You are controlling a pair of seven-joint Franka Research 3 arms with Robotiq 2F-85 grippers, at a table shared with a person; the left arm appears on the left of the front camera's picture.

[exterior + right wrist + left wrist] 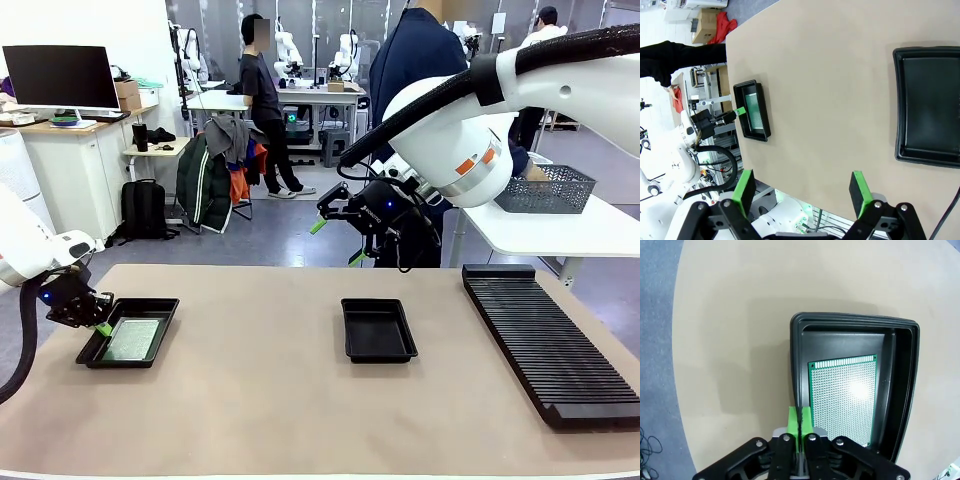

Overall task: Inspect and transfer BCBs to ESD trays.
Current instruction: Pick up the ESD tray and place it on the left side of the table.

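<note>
- The BCB [844,400] lies flat, face up, on the floor of the left tray [855,322], out at the table's 9 o'clock end. One long edge runs close along the tray wall nearest the left claw [800,415].
- Risk to the BCB: that claw sits low, right at the wall. A small push toward 3 o'clock could carry the inner fingertip further into the tray, and I'd expect it to scrape the BCB or lever up its edge.
- Risk to the tray: the left claw is clenched, green pads pinching the rim wall between them. A lift would likely tip the light tray and slide the BCB out. A drag would skate the tray toward the table edge, which is near on that side.
- BCB relative to the left claw: from the wrist, it stretches between 12 and 2 o'clock of the pads, just beside them with the right-hand pad already inside the tray wall. From the front, it lies at about 4 o'clock of the claw.
- The right claw [801,176] is released, jaws wide, holding nothing. It hangs high over the far middle of the table, well apart from the BCB.
- The middle tray [378,330] sits at 5 o'clock below the right claw, its floor bare.
</note>
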